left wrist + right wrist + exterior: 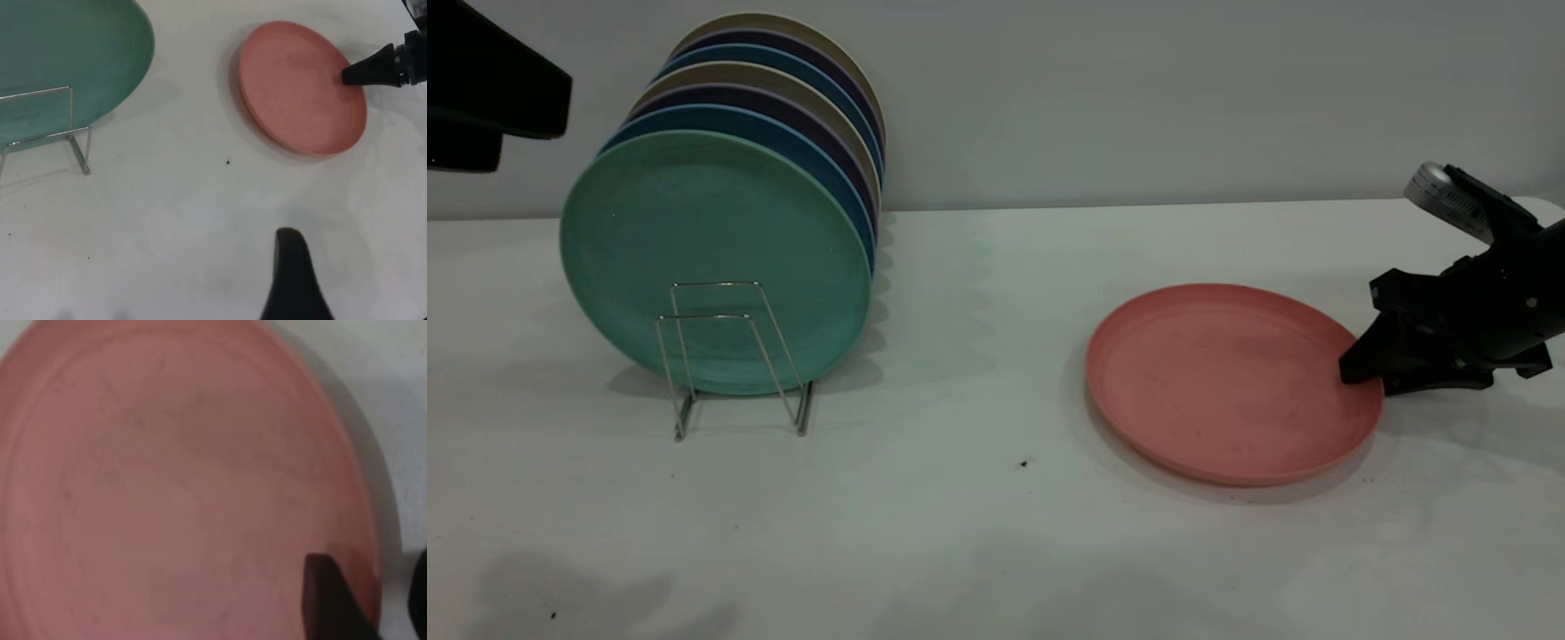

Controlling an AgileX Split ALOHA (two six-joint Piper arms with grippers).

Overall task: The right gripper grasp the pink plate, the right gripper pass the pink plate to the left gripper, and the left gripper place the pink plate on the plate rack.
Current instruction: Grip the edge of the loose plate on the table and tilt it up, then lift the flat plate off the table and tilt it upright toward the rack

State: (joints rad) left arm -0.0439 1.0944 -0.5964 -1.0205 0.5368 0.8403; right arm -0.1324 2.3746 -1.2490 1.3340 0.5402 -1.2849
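The pink plate [1227,382] lies flat on the white table at the right; it also shows in the left wrist view [300,93] and fills the right wrist view [180,480]. My right gripper [1365,378] is low at the plate's right rim. Its jaws are open and straddle the rim, one finger over the plate's inside and the other outside it [373,600]. It appears far off in the left wrist view [353,73]. My left gripper [489,98] hangs high at the far left, above the table. The wire plate rack [734,356] stands at the left [47,127].
A teal-green plate [711,258] stands upright at the front of the rack, with several blue, dark and beige plates [783,98] behind it. Two wire loops with an empty slot between them stand in front of the teal plate. A grey wall runs behind the table.
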